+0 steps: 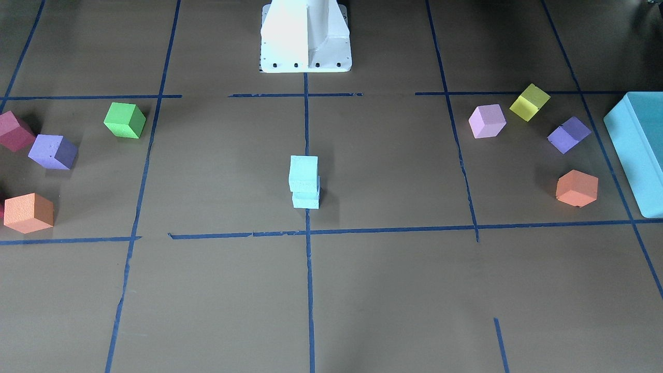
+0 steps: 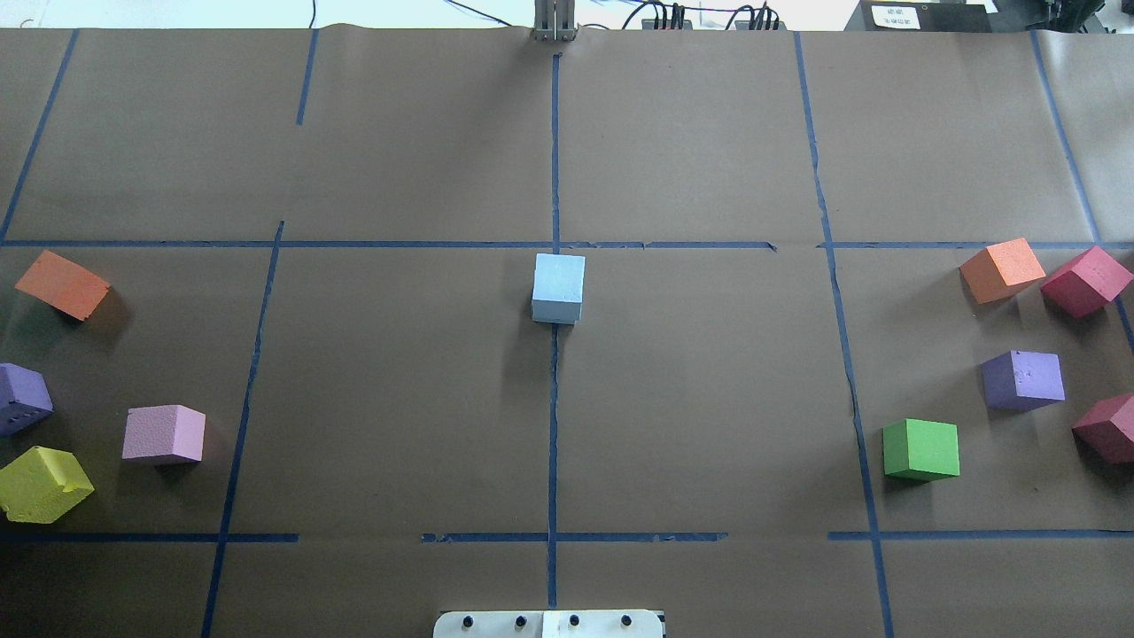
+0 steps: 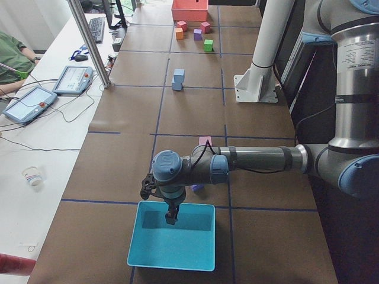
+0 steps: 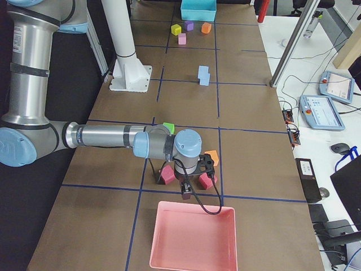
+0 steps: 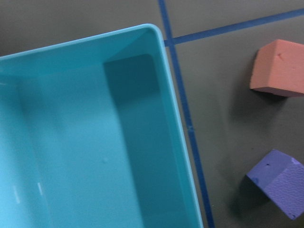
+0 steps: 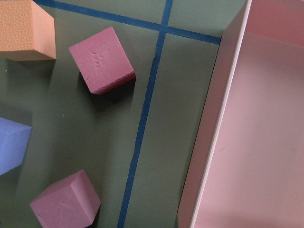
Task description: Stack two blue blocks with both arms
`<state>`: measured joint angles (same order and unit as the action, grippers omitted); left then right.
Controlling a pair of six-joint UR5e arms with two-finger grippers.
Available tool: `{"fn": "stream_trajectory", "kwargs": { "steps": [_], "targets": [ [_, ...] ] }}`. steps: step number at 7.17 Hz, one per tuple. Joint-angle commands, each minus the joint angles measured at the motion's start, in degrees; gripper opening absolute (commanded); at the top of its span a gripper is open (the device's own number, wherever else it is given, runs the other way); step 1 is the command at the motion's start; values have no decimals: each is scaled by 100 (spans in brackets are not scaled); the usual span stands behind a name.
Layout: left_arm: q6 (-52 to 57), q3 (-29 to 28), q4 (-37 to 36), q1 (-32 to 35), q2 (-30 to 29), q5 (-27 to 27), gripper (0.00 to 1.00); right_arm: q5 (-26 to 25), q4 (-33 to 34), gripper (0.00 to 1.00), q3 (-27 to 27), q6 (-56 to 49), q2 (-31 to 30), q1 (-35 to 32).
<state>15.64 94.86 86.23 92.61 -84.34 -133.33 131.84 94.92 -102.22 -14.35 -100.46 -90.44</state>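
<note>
Pale sky-blue foam cube (image 1: 303, 168) sits on a second pale sky-blue foam cube (image 1: 305, 199) at the table's middle, on the blue tape centre line (image 1: 309, 290), its edges shifted slightly off the lower one's. Brown paper table cover (image 1: 393, 166) surrounds the stack; the other coloured cubes lie well apart at both ends. The left gripper (image 3: 171, 218) hangs over the teal plastic bin (image 3: 134, 234). The right gripper (image 4: 186, 195) hangs at the inner rim of the pink plastic tray (image 4: 156, 234). Whether either is wide or narrow cannot be told.

The left arm (image 3: 254, 158) and right arm (image 4: 104, 135) are silver-grey tubes with light-blue joint caps (image 3: 167, 163) and a black cable (image 4: 203, 208); the white pedestal (image 1: 305, 36) shows black bolts (image 1: 296, 65).
</note>
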Motion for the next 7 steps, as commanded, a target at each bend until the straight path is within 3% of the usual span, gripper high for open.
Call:
{"fn": "stream_trajectory", "kwargs": {
  "steps": [1, 7],
  "targets": [
    [27, 41, -1, 3, -12, 0, 100, 0, 0, 100, 0, -7, 0, 9],
    [18, -12, 8, 3, 6, -9, 100, 0, 0, 100, 0, 2, 0, 9]
  ]
}}
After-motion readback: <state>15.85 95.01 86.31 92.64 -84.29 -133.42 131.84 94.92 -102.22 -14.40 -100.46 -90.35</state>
